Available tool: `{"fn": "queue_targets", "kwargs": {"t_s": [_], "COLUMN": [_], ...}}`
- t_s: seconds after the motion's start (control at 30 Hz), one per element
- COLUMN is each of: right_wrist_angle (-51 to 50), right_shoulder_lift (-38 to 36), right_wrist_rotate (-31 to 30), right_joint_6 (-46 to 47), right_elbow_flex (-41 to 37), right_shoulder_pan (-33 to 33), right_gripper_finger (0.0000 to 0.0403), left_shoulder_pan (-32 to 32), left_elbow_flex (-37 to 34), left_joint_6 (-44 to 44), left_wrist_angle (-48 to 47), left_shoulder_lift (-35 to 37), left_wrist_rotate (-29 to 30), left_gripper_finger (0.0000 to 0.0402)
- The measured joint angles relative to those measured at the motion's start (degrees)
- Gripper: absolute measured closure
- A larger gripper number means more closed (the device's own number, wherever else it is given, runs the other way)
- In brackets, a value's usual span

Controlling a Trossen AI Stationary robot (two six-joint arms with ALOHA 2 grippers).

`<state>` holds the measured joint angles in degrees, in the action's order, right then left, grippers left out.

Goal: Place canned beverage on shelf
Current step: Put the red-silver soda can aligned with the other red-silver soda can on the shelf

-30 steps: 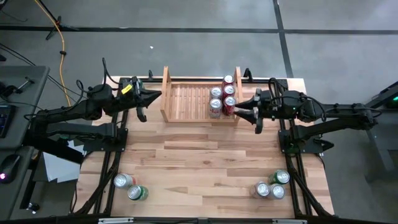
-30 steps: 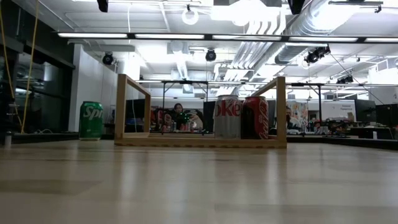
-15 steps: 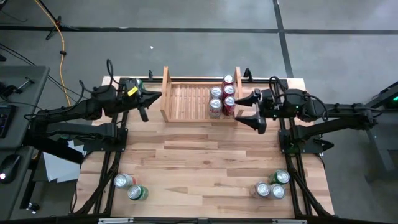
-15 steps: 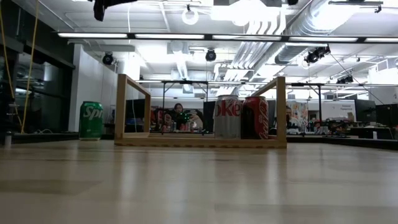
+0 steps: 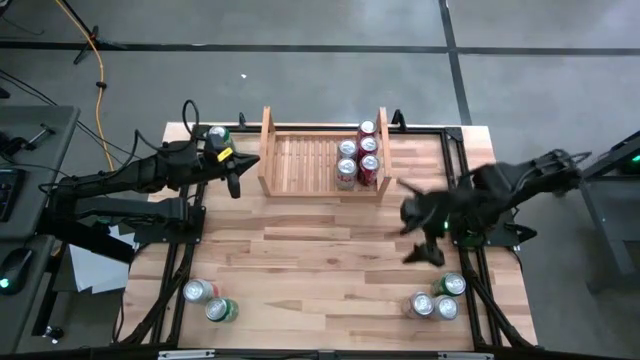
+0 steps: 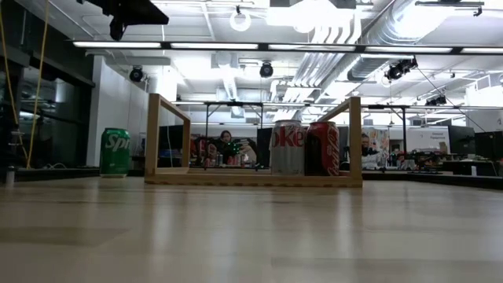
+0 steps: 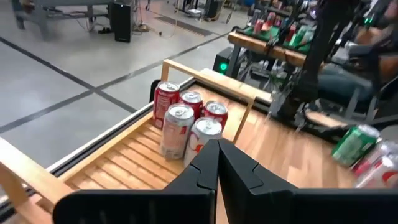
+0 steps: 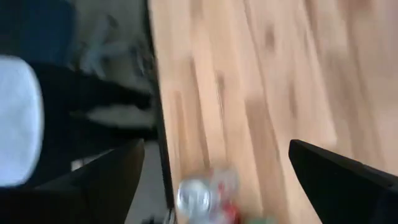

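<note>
Where the shelf [image 5: 323,160] stands against the far edge of the desk [image 5: 320,270], its slatted floor is bare over the left and middle part, and five cans [image 5: 358,156] are packed in two rows against its right side board. Seen level across the desk, a silver can and a red can [image 6: 322,148] show at the front of that group. Across the middle of the desk the wood lies open from the shelf's front rail to the near edge.

Near the near-left corner stand two cans [image 5: 209,299], one silver-topped and one green. Near the near-right corner sits a cluster of three more cans [image 5: 437,298].

Just left of the shelf's left side board, near the far-left corner, the left gripper [image 5: 235,172] hangs with its fingers pressed together and holding nothing; one green can [image 5: 217,133] stands just behind it at the far edge. Close to the right edge, between the shelf and the three-can cluster, the right gripper [image 5: 420,232] has its fingers spread wide and empty.
</note>
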<state>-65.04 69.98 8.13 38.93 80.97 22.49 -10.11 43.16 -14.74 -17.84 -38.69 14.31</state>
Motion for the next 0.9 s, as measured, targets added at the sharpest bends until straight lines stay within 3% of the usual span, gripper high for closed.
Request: {"fn": "queue_targets", "kwargs": {"t_s": [0.2,0.37,0.9], "right_wrist_angle": [-5.6,-5.9,-6.8], "right_shoulder_lift": [8.6,16.7,32.0], "right_wrist_rotate": [-5.8,-5.5,-1.8], "right_joint_6": [18.0,26.6,30.6], "right_elbow_flex": [0.3,0.3,0.3], "right_shoulder_pan": [11.0,17.0,24.8], "right_gripper_finger": [0.0018,0.0018,0.0018], "left_shoulder_pan": [0.0,0.0,0.0], "left_elbow_flex": [0.0,0.0,0.0], "left_joint_6": [2.0,3.5,7.9], "left_wrist_angle": [-1.0,-2.4,-4.1], "left_shoulder_lift": [0.0,0.0,0.0], "left_wrist_rotate": [0.0,-0.6,-1.3], "left_gripper_finger": [0.0401,0.0401,0.0401]}}
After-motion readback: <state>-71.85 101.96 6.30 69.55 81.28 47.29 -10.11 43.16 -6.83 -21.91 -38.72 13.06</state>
